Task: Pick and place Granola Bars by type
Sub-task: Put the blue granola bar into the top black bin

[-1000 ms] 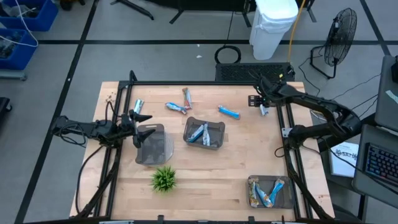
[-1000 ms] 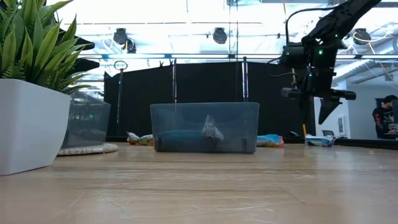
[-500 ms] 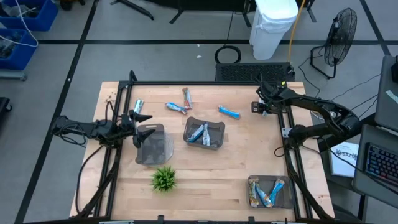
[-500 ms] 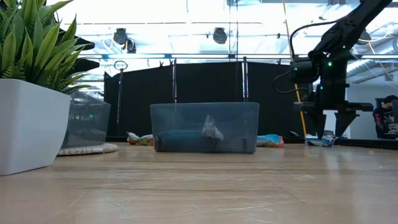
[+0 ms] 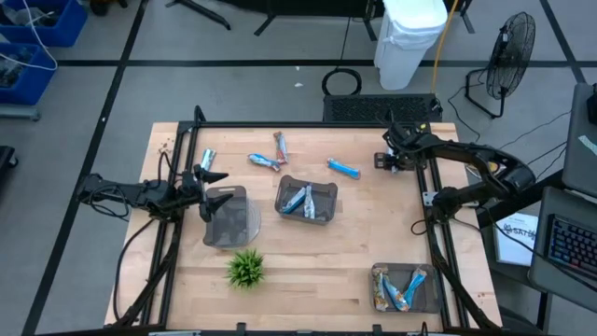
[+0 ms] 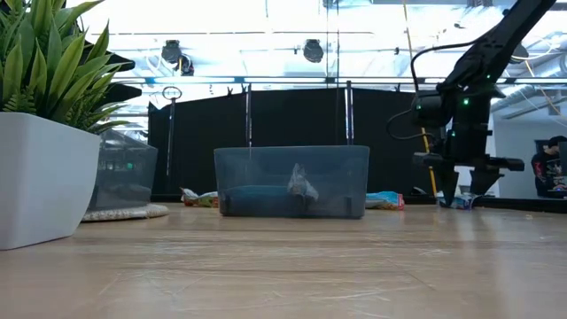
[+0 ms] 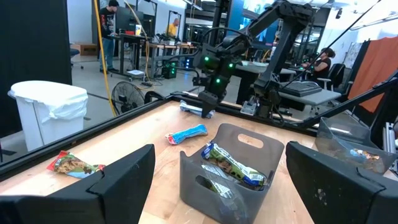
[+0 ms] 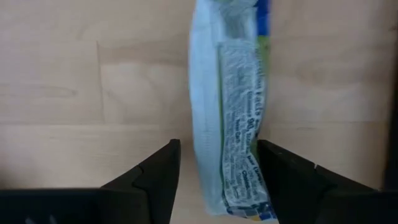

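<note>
Silver-grey granola bar (image 8: 229,112) lies on the table between the right end effector (image 8: 217,177) fingers, spread apart.

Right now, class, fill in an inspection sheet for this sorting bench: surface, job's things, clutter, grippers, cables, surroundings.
Surface: wooden table, bare patches between items.
Job's things: granola bars loose at the far side, e.g. a blue bar; more in the middle tray and near-right tray; left tray looks empty.
Clutter: small green plant.
Grippers: right gripper open, straddling a silver-wrapped bar on the table; left gripper open, idle at the left.
Cables: black cable loop on the floor.
Surroundings: white bin, fan.
</note>
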`<control>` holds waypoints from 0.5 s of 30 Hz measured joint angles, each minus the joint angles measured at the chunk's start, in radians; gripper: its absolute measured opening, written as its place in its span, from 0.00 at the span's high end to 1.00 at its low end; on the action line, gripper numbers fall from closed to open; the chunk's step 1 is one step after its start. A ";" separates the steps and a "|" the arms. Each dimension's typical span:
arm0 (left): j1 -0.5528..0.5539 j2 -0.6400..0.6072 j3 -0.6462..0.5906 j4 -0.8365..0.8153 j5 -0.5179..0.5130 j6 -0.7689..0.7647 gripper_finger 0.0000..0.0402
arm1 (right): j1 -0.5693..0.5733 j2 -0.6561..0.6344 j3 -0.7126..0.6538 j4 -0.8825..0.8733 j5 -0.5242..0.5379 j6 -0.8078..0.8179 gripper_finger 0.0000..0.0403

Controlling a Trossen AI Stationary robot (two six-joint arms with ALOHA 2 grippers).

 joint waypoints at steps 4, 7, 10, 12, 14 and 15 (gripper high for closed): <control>0.000 0.000 0.000 0.000 0.000 0.000 0.10 | 0.000 0.008 0.000 0.000 -0.004 -0.019 0.60; 0.000 0.000 0.000 0.000 0.000 0.000 0.10 | 0.002 0.007 0.000 0.007 -0.008 -0.021 0.72; 0.000 0.000 0.000 0.000 0.000 0.000 0.10 | 0.002 0.005 0.000 0.017 -0.029 -0.022 0.84; 0.000 0.000 0.000 0.000 0.000 0.000 0.10 | 0.002 0.002 0.000 0.021 -0.030 -0.022 0.90; 0.000 0.000 0.000 0.000 0.000 0.000 0.10 | 0.002 -0.005 0.000 0.022 -0.030 -0.021 0.91; 0.000 0.000 0.000 0.000 0.000 0.000 0.10 | 0.002 -0.008 0.000 0.022 -0.030 -0.017 0.91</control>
